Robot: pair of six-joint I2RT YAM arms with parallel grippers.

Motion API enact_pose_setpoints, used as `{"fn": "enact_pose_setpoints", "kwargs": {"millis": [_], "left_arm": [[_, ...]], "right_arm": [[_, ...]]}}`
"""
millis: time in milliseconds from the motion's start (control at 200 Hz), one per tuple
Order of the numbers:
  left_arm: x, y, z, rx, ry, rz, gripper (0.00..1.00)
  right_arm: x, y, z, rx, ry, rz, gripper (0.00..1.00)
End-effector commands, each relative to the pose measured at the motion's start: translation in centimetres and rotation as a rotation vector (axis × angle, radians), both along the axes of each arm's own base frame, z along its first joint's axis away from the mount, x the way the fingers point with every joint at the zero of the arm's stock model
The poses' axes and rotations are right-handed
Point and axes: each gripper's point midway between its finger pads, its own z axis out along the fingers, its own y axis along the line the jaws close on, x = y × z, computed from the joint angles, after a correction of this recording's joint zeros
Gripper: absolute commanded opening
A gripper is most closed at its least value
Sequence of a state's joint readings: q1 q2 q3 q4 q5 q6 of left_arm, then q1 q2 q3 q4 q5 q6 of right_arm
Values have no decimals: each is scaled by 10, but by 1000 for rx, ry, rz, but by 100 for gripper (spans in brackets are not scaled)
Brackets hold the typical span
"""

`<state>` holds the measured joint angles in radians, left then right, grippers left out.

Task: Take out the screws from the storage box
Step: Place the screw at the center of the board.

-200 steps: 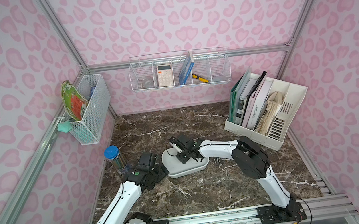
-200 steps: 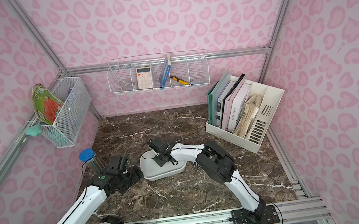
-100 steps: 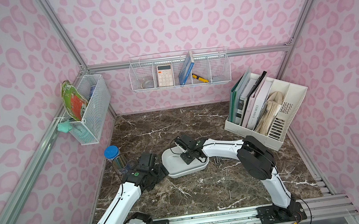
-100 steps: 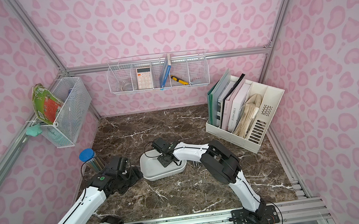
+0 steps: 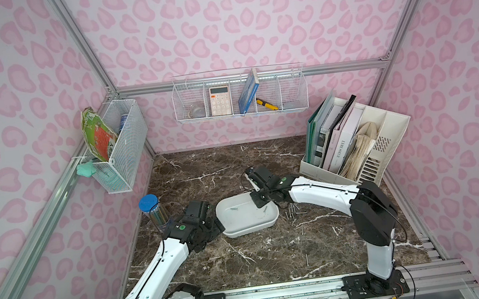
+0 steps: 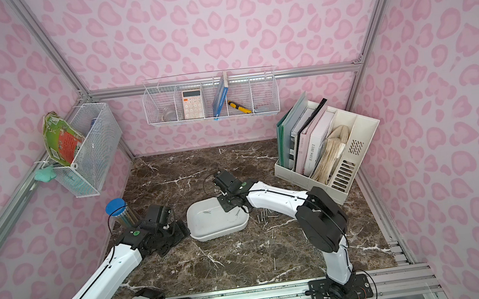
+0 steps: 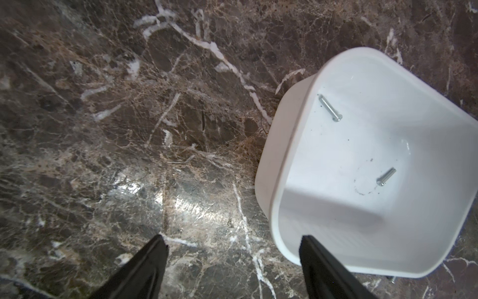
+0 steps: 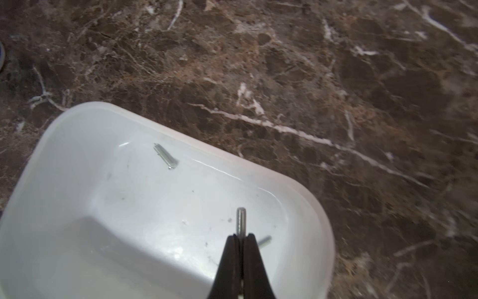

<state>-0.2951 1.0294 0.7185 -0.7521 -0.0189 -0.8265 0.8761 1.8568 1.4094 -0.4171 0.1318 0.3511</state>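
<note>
The storage box (image 5: 251, 232) (image 6: 218, 234) is a shallow white tray in the middle of the marble table. My right gripper (image 8: 240, 236) (image 5: 263, 204) hangs over the box's right end, shut on one of the screws (image 8: 241, 219), which sticks out past the tips. Two more screws (image 7: 329, 108) (image 7: 385, 177) lie loose on the box floor. Several screws (image 5: 292, 212) (image 6: 263, 215) are scattered on the table right of the box. My left gripper (image 7: 232, 248) (image 5: 217, 228) is open at the box's left corner, one finger (image 7: 314, 259) over the rim, the other outside.
A blue-capped jar (image 5: 153, 210) stands beside the left arm at the left wall. A white file organiser (image 5: 386, 138) with books fills the back right corner. Wire baskets (image 5: 293, 91) (image 5: 126, 145) hang on the back and left walls. A lone screw (image 5: 307, 260) lies near the front.
My right gripper has shifted to the right along the box toward its right end, closing the last bit onto the screw and rising. The left arm has hardly moved.
</note>
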Motion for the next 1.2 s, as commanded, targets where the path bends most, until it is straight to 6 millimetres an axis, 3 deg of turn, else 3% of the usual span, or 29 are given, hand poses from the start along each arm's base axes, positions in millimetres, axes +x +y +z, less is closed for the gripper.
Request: {"fn": "enact_pose_setpoints", "kwargs": {"millis": [0, 170, 290, 385, 570, 715, 995, 1195], "left_arm": [[-1, 3, 0, 29, 15, -8, 85], [5, 2, 3, 40, 9, -21, 85], [7, -1, 2, 28, 3, -18, 85], [9, -4, 1, 10, -2, -15, 85], [10, -8, -2, -8, 7, -18, 85], [8, -6, -1, -4, 5, -16, 85], [6, -4, -2, 1, 8, -11, 85], [3, -2, -1, 8, 3, -7, 85]], "right_arm": [[-3, -43, 9, -33, -36, -110, 1], [-17, -111, 26, 0, -56, -230, 2], [-28, -134, 17, 29, -37, -276, 2], [-41, -135, -2, 32, 31, -257, 3], [-58, -136, -56, -16, 176, -269, 3], [-68, -138, -80, -17, 231, -281, 3], [-78, -134, -92, -27, 258, -282, 6], [-76, -133, -84, -27, 247, -292, 17]]}}
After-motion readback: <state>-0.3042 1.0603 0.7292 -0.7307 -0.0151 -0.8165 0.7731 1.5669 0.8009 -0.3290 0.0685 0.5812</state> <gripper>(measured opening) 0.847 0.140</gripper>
